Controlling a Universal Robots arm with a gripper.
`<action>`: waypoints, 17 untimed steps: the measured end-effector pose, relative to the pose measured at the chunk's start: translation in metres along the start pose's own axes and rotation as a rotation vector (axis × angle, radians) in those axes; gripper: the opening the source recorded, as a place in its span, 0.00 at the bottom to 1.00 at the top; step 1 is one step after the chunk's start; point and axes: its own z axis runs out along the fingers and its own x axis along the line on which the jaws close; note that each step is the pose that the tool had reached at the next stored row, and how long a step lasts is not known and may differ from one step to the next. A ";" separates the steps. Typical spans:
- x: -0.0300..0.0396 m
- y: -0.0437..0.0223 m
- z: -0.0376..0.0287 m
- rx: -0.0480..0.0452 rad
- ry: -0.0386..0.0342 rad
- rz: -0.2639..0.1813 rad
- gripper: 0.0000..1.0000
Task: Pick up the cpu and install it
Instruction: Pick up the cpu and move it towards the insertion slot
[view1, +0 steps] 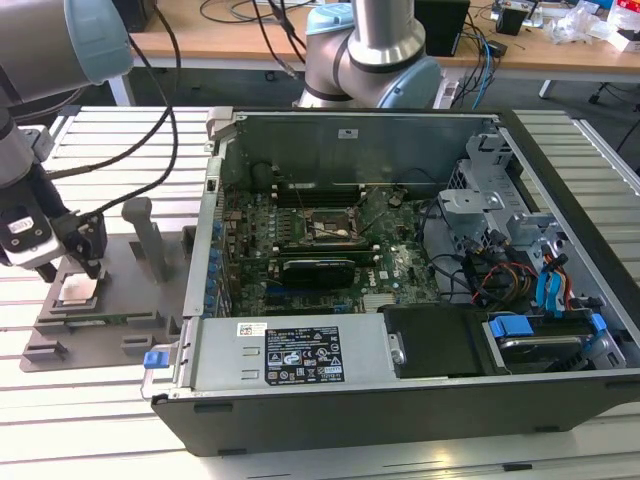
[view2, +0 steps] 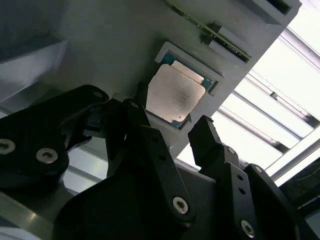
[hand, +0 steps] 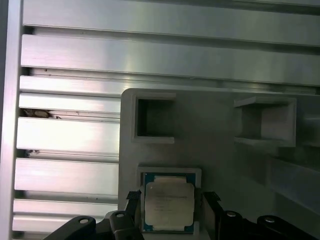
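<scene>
I am at the pick-up step. My gripper (view1: 70, 268) hangs low over the grey tray (view1: 125, 300) at the exterior view's left, well apart from the open computer case (view1: 400, 400) and the motherboard socket (view1: 333, 228) inside it. The cpu (hand: 168, 202) lies flat in its square pocket in the tray, silvery top up. My jaws stand wide, one finger on each side of the chip, and both wrist views show a gap at each edge, so I hold nothing. A clean grasp, I judge, calls for fingers square to two opposite edges, low enough to catch the thin rim, and a gentle close that keeps the chip level.
</scene>
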 end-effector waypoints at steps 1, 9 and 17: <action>0.0004 -0.0043 0.0042 0.0000 0.0000 -0.001 0.60; -0.0011 -0.0059 0.0168 0.0021 0.0001 -0.017 0.60; -0.0009 -0.0065 0.0205 0.0028 0.0001 -0.017 0.60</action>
